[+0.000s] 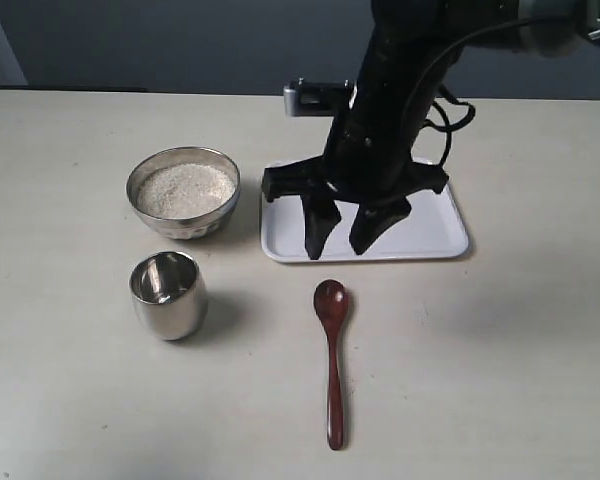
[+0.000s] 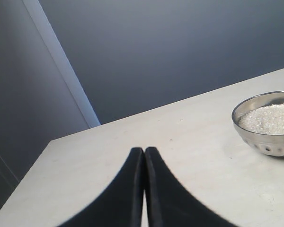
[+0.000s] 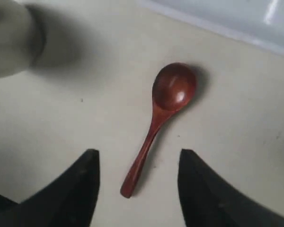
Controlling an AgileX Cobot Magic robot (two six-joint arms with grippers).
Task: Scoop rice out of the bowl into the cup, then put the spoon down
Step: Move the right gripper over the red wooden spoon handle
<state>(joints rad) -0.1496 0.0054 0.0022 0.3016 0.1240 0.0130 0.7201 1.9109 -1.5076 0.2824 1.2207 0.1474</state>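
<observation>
The metal bowl [image 1: 187, 226] holds a pale heap of rice [image 1: 185, 188] at the left of the table. The steel cup [image 1: 168, 295] stands just in front of it. The dark red wooden spoon [image 1: 332, 350] lies flat on the table, head toward the tray. My right gripper [image 1: 346, 238] hangs open above the tray's front edge, holding nothing. In the right wrist view the spoon [image 3: 174, 87] lies below the open right gripper [image 3: 138, 153], its handle end between the fingertips. My left gripper [image 2: 144, 150] is shut and empty, with the bowl [image 2: 270, 144] and rice [image 2: 270, 118] off to one side.
A white tray [image 1: 435, 228] lies right of the bowl, under the right arm; its corner shows in the right wrist view [image 3: 227, 14]. The blurred cup [image 3: 9, 38] sits at that view's edge. A dark wall rises behind the table.
</observation>
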